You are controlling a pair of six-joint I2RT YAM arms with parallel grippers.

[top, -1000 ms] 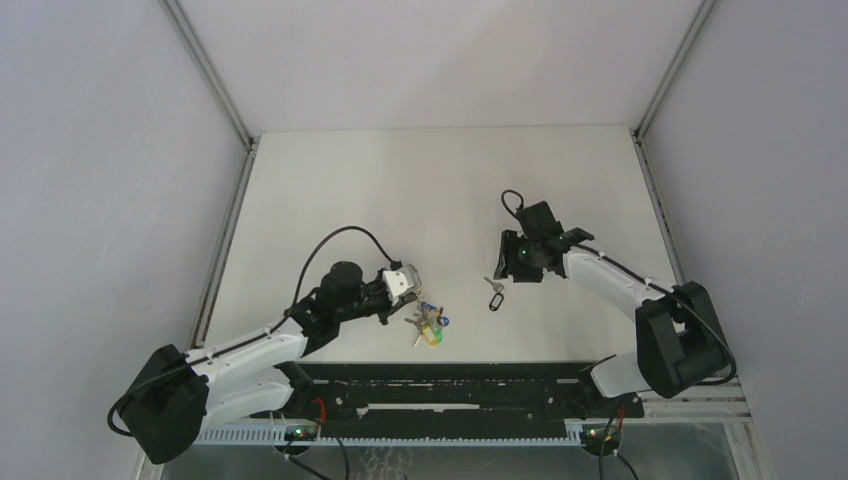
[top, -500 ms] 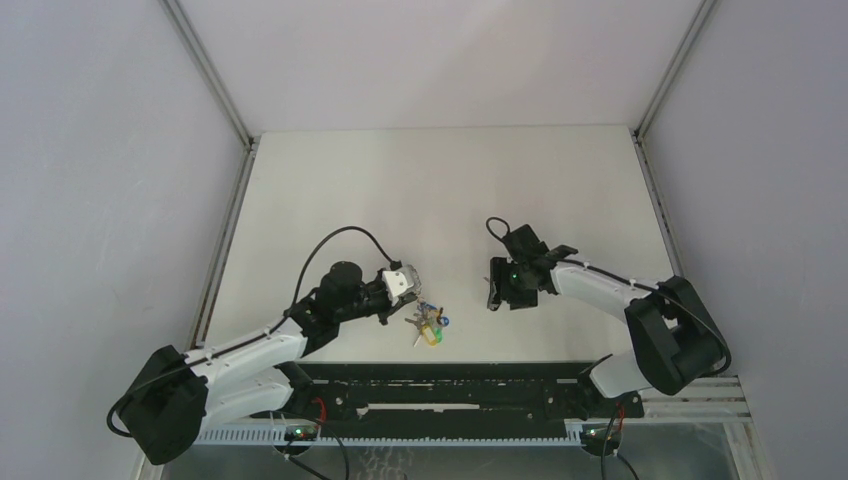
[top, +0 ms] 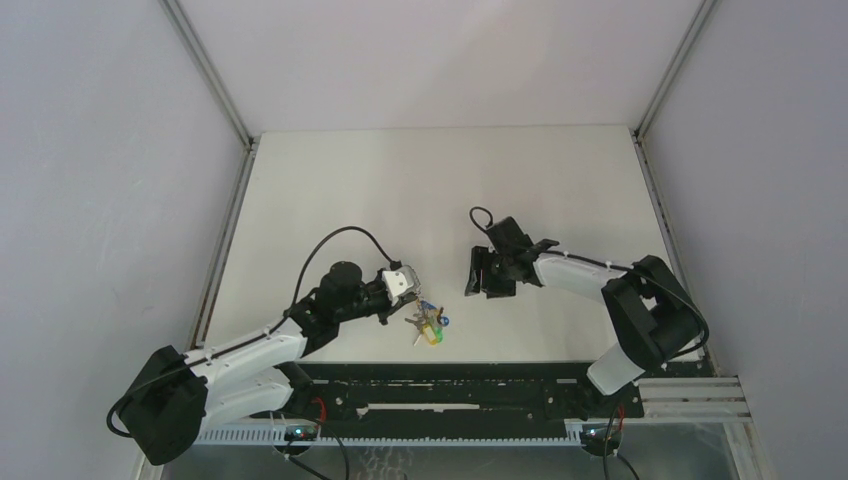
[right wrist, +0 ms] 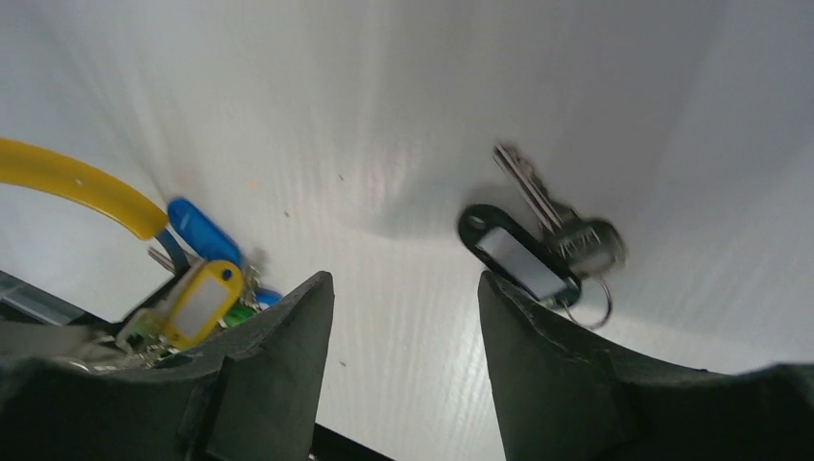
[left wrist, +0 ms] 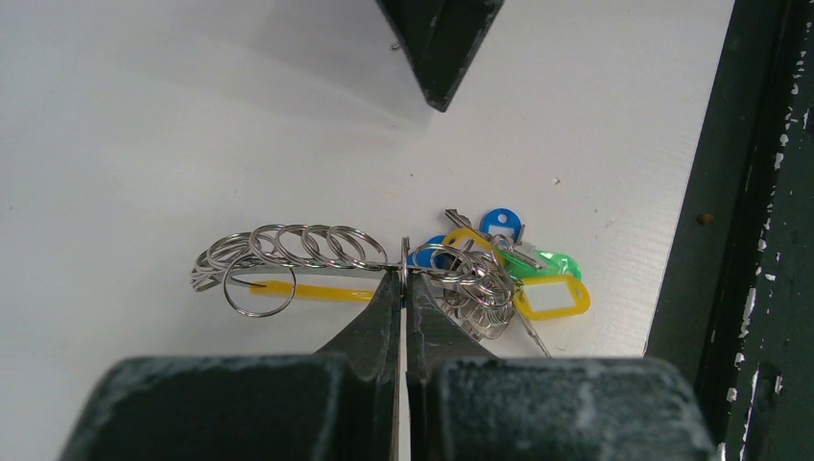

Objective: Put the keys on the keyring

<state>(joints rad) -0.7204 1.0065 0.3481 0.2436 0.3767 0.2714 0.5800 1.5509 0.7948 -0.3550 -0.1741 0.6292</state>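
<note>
On the white table (top: 400, 180), my left gripper (left wrist: 403, 280) pinches the keyring (left wrist: 288, 252). My right gripper (right wrist: 403, 286) gapes, with the key (right wrist: 518, 254) seemingly at two o'clock; I'd centre first.

One loose key (right wrist: 518, 254); one keyring (left wrist: 307, 245); two grippers: left gripper (left wrist: 403, 280), right gripper (right wrist: 403, 286).

You have a white table (top: 440, 180) boxed in by plain pale grey walls (top: 110, 150) on three sides, with thin metal posts (top: 205, 70) running up the two far corners. A black rail (top: 450, 378) lines the near edge (its paint chipped in places). The light falls evenly and the shadows are soft.
</note>
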